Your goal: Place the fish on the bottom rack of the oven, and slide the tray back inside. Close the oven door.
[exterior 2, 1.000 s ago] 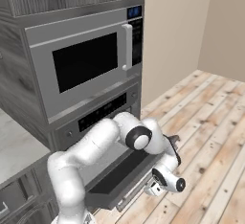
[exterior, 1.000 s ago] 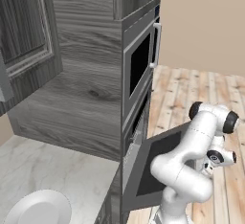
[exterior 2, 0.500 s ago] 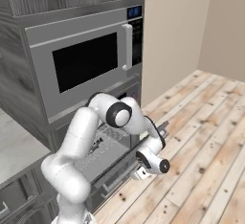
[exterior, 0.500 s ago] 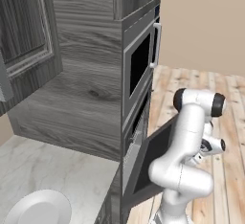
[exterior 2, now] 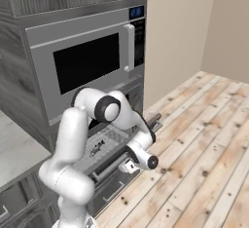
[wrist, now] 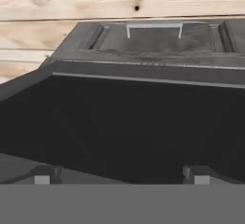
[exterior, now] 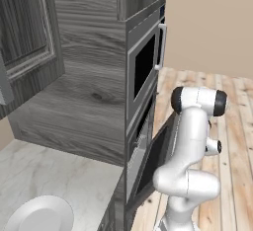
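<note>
Claw [wrist: 118,174] is fully open and holds nothing. Behind the claw, the fish [exterior 2: 97,148] lies flat on the bottom rack [exterior 2: 111,139], long axis along the rack's width.

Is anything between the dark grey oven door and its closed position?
Probably not: the grey wire-mesh rack, carrying the small dark fish, seems to sit inside, behind the half-open oven door.

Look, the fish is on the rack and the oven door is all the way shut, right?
Not quite. The fish does lie on the rack, but the oven door is not shut: it hangs partly open. The right base view shows it, with the rack pushed in and the open gripper at the door's edge.
</note>
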